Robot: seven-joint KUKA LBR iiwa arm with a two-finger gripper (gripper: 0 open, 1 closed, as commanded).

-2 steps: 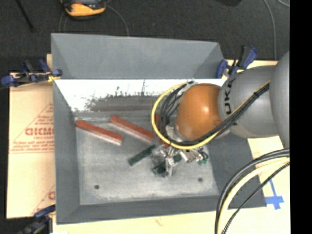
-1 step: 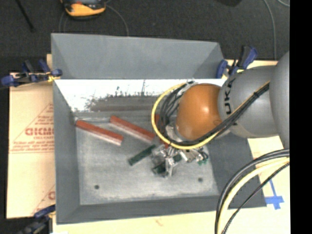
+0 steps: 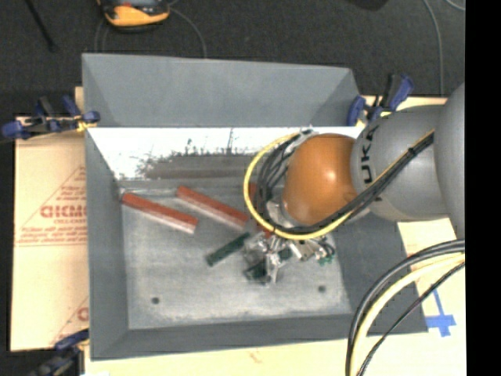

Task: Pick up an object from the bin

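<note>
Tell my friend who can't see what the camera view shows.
The robot's pincer is low in the grey bin, right by a dark green stick. A reddish-brown bar and a second bar lie on the bin floor toward the view's left.

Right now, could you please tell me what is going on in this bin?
The robot arm reaches into the grey bin from the right, and its hand is down near the floor, right of the middle. A dark green stick lies at an angle just to the hand's left. I cannot tell whether they touch, or whether anything is gripped. Further left lie a reddish-brown bar and a second bar, both apart from the hand.
</note>
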